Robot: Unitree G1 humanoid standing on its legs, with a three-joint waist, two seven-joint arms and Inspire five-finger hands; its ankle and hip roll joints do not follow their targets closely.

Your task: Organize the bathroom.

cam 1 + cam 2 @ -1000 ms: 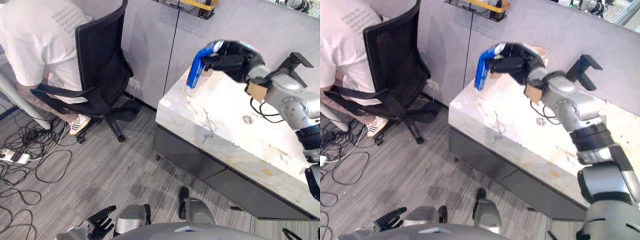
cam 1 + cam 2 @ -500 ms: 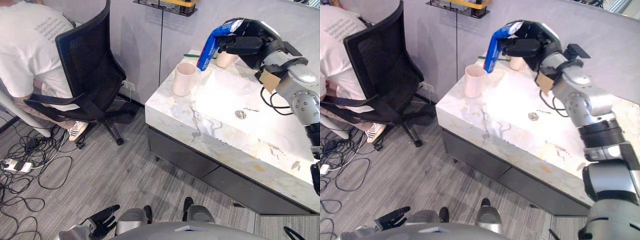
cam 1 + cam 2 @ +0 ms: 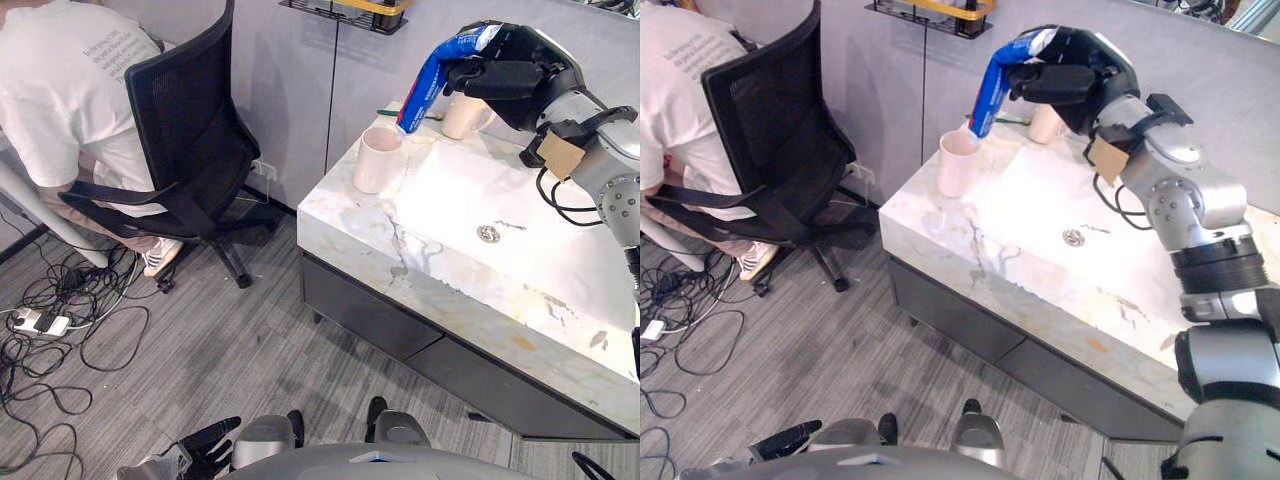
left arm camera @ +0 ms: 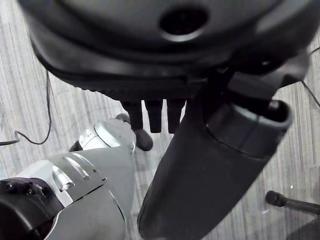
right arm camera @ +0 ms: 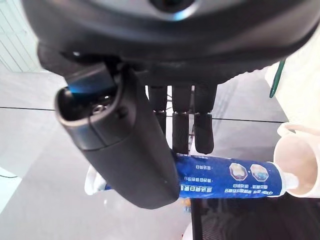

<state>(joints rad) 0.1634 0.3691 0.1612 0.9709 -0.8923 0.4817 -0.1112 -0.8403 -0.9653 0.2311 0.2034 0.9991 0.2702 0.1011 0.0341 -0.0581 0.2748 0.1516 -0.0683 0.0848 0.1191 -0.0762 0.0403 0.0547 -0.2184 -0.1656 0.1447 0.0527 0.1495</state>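
A: Step?
B: Dropping the toothpaste tube into the pink cup at the counter's left corner. Right hand has fingers curled round the tube's top end, cap end hanging just over the cup's rim.

A: Next?
B: Probably lower straight in, then let go.

A: Left hand?
B: Left hand idle low by the floor, fingers loose.

A: Obstacles?
B: Second cup at the back edge, green toothbrush nearby. Person in a chair well apart.
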